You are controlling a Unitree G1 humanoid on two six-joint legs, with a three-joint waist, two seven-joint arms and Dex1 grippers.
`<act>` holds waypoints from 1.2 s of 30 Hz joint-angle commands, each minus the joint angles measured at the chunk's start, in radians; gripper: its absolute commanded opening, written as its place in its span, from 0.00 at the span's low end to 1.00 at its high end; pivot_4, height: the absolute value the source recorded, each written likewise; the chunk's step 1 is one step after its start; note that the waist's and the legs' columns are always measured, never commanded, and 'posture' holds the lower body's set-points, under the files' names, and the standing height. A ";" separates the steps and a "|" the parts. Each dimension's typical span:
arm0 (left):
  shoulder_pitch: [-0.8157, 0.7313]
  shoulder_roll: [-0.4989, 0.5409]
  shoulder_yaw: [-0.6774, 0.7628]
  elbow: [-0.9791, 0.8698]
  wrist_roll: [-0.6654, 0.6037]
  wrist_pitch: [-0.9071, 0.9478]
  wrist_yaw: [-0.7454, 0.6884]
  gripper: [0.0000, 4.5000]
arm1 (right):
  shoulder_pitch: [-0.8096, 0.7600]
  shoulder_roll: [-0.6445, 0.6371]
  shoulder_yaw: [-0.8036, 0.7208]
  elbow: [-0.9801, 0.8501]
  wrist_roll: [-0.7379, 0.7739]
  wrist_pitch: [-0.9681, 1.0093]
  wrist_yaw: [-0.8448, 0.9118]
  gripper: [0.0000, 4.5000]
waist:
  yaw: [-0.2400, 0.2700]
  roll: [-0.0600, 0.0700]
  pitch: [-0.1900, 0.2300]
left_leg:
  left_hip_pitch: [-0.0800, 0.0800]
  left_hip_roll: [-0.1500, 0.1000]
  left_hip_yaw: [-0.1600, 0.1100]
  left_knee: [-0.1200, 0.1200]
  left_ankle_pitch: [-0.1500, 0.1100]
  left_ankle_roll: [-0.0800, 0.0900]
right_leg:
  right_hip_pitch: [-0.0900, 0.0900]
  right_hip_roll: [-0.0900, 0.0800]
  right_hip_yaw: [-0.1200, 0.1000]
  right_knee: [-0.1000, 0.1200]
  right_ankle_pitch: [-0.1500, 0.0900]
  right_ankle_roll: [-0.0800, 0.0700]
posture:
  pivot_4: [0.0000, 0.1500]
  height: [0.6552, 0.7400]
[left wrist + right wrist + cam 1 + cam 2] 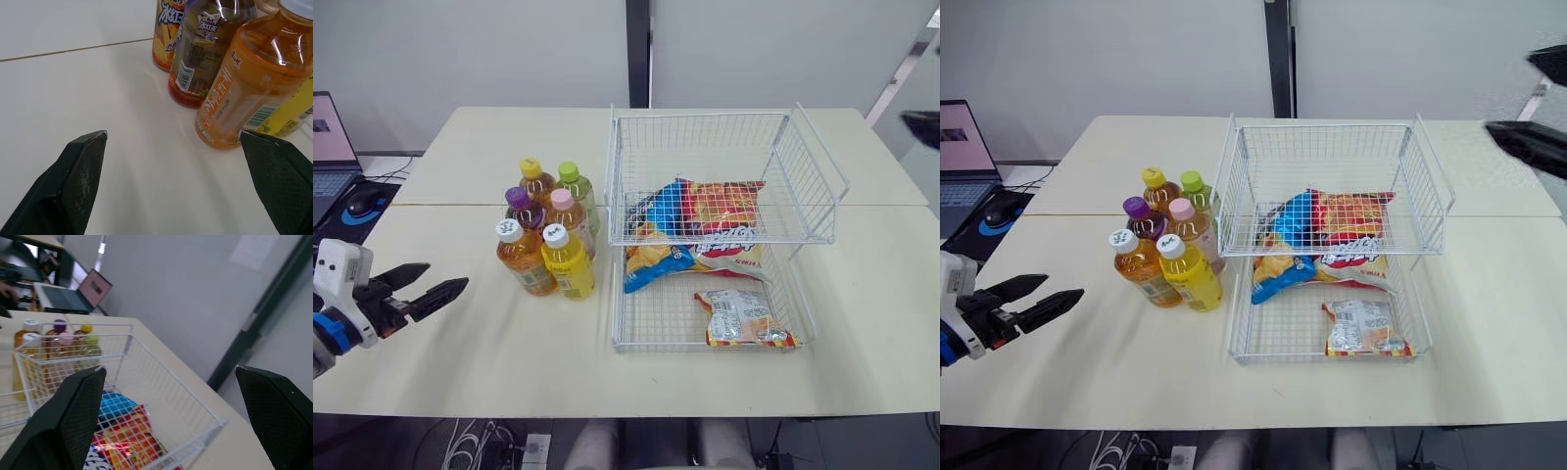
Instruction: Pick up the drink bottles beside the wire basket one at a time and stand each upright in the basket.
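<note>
Left gripper [445, 276] sits low over the near left part of the cream table [489, 362], its two black fingers spread wide with nothing between them, tips aimed at the bottles. All six plastic drink bottles stand upright in a tight cluster on the tabletop, just beside the left wall of the white wire basket [705, 116], and not one of them is inside it. Closest to the gripper is the orange tea bottle with a white cap [522, 258], and tight against it on the basket side is the yellow juice bottle with a white cap [568, 264]. Behind that pair come the dark bottle with a purple cap [523, 210] and the amber bottle with a pink cap [566, 215]. At the back stand the iced-tea bottle with a yellow cap [535, 182] and the pale bottle with a green cap [576, 186]. Seen from the left wrist, the orange tea bottle stands close ahead of the open fingers, touching neither.

Over in the basket, two big crisp bags, one blue and one red and orange, lie side by side across the middle and a small clear snack packet [744, 318] lies flat near the front edge. Right gripper [1507, 90] hangs high at the far right, beyond the basket's right wall, fingers set wide apart and empty. Past the table's left end there's an open laptop with a pinkish screen [328, 147] and a black mouse on a blue pad [362, 203]
</note>
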 commanded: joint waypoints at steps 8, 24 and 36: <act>0.183 0.043 0.257 -0.224 -0.129 0.158 -0.060 1.00 | -0.143 0.123 0.294 -0.097 0.052 0.096 0.147 1.00 | 0.001 0.000 0.000 | -0.010 0.002 0.000 0.002 0.000 -0.001 | -0.011 0.003 -0.001 0.001 0.002 -0.002 | 1.00 1.00; -0.130 -0.056 0.059 -0.489 -0.348 0.289 0.466 1.00 | -0.117 0.232 0.316 -0.166 0.034 0.100 0.127 1.00 | 0.024 -0.001 0.000 | -0.011 0.003 0.003 0.005 0.000 -0.001 | -0.014 0.009 0.001 0.003 0.005 -0.002 | 1.00 1.00; -0.291 -0.173 -0.184 -0.511 -0.198 0.233 0.714 1.00 | -0.128 0.256 0.323 -0.176 0.034 0.116 0.110 1.00 | 0.026 -0.002 -0.001 | -0.011 0.003 0.004 0.006 0.000 -0.001 | -0.014 0.011 0.002 0.004 0.007 -0.002 | 1.00 1.00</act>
